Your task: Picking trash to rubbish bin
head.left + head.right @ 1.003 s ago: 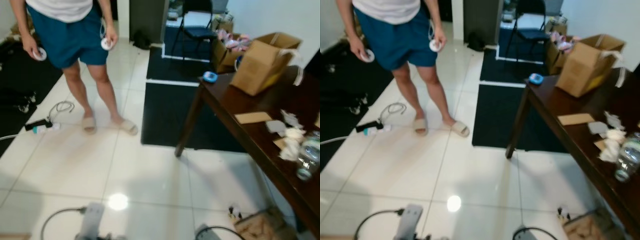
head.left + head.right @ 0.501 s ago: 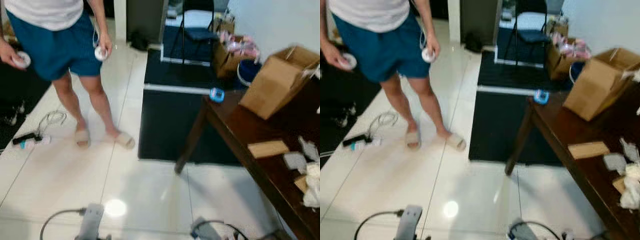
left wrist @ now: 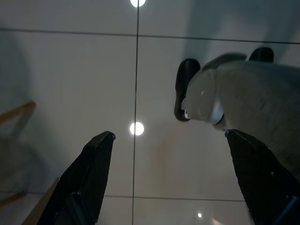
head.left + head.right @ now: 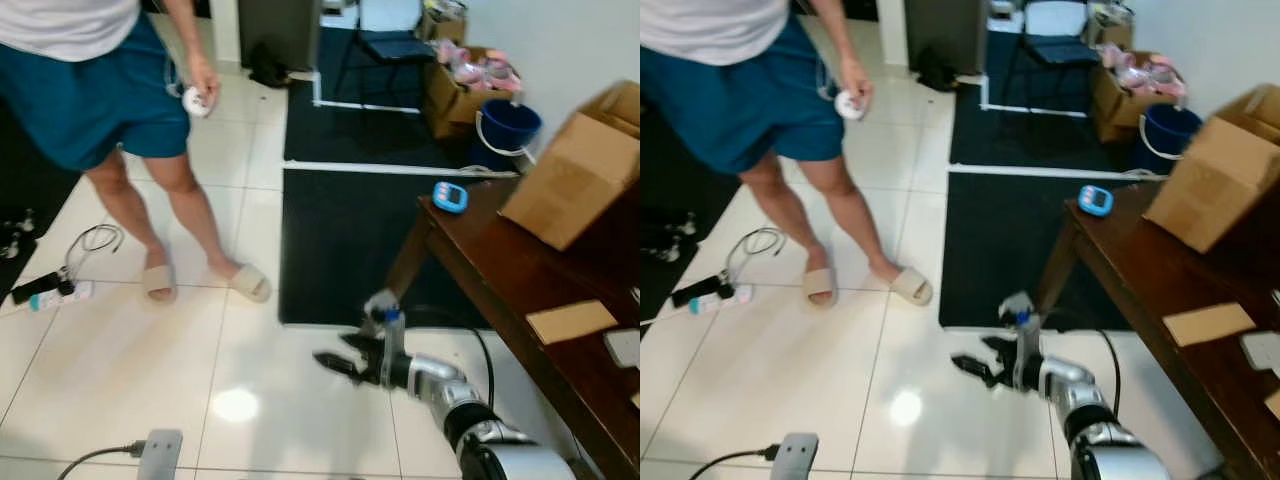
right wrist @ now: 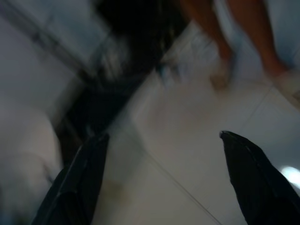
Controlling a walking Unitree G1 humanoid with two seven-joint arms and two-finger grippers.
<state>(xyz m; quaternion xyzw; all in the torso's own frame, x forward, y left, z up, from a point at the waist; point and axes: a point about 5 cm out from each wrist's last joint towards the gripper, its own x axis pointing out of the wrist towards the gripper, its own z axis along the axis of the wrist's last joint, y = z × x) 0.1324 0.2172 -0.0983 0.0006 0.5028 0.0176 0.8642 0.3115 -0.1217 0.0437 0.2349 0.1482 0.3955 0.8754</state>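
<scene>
Raised since before, right hand [image 4: 340, 362] reaches forward, fingers apart, over floor [image 4: 120, 370]

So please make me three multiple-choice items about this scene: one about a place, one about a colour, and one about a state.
1. Where does the small blue device lie?
A. on the corner of the dark wooden table
B. on the white floor
C. inside the cardboard box

2. What colour is the bucket standing past the table?
A. red
B. blue
C. white

3. How does the right gripper stand?
A. shut on a bottle
B. shut on a cloth
C. open, with nothing between its jaws

Answers:
1. A, since the device rests at the table's far left corner, apart from the cardboard box.
2. B, since the bucket is blue with a pale handle.
3. C, since the right wrist view shows the two black fingers spread wide, with bare floor between them.
</scene>
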